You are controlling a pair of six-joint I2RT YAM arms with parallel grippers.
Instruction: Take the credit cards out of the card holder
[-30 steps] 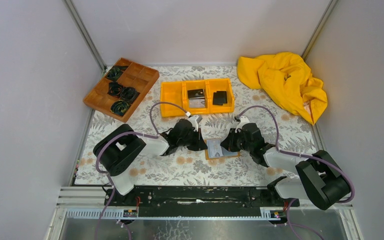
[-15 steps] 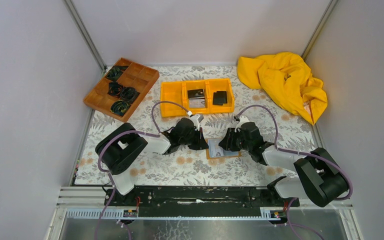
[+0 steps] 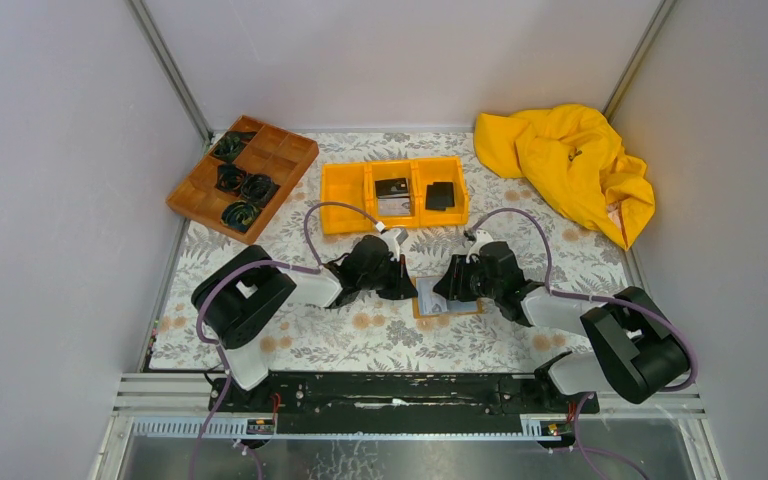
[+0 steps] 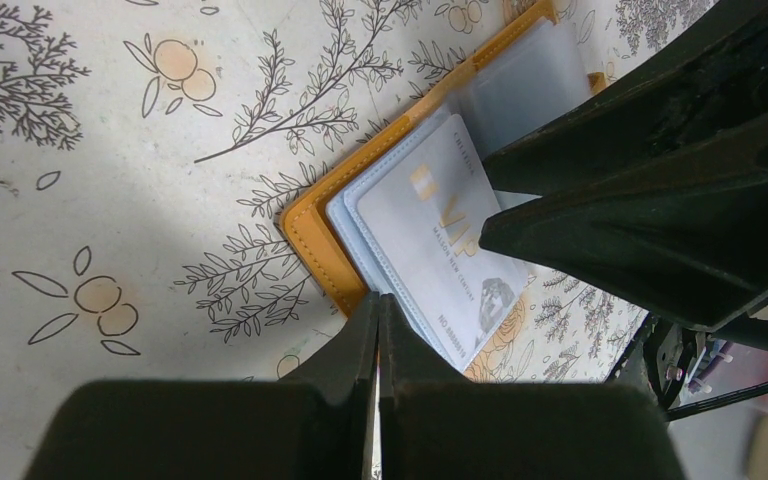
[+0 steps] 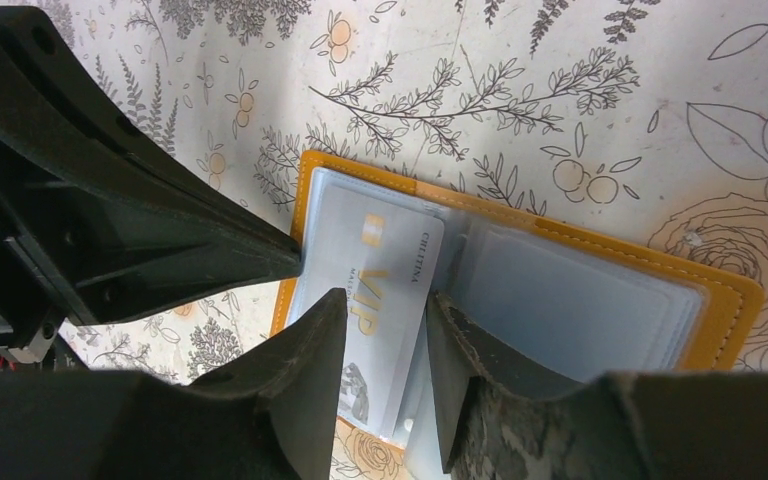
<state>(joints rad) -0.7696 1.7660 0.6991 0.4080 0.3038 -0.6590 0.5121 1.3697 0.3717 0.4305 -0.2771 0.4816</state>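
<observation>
The orange-tan card holder [image 3: 430, 310] lies open on the flowered cloth between my two grippers, its grey-blue clear pockets facing up [image 5: 580, 300]. A pale grey credit card with gold "VIP" lettering [image 5: 385, 250] [image 4: 430, 225] sticks partway out of the left pocket. My right gripper [image 5: 385, 300] [image 3: 447, 287] hangs open just over this card, one finger on either side of its inner edge. My left gripper [image 4: 378, 300] [image 3: 407, 286] is shut, its tips resting on the holder's orange left edge [image 4: 312, 235]. A black card [image 3: 440, 196] lies in the orange bin.
The orange three-compartment bin [image 3: 342, 193] stands behind the holder, with dark and pale flat pieces in its middle and right compartments. A brown wooden divided tray [image 3: 285, 155] with black coils sits at the back left. A crumpled yellow cloth [image 3: 568, 165] fills the back right.
The right gripper's jaws have opened over the VIP card and the right arm has edged slightly left. The left gripper stays shut on the holder's edge.
</observation>
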